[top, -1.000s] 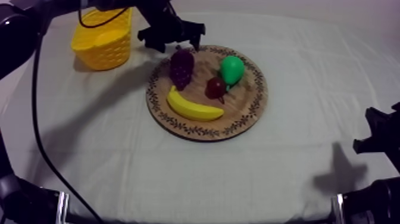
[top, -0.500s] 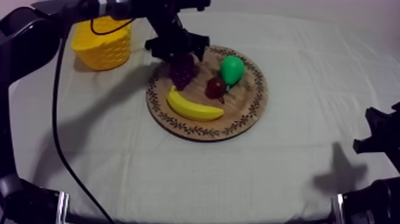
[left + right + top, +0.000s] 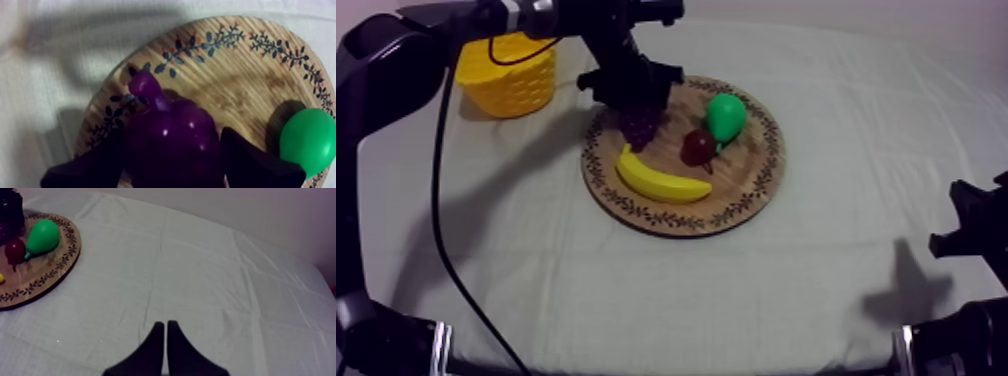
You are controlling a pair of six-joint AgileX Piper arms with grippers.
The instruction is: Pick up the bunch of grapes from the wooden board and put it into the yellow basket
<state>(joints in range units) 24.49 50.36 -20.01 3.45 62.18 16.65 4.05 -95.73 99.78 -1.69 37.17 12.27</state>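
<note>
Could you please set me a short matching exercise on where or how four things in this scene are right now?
Things:
1. bunch of grapes
2. pear
3. yellow basket
4. right hand

Descriptions:
A. shut, over bare cloth
B. green
C. on the cloth, off the wooden board
D. under the left hand

Pairs: 1-D, 2-B, 3-C, 4-A
</note>
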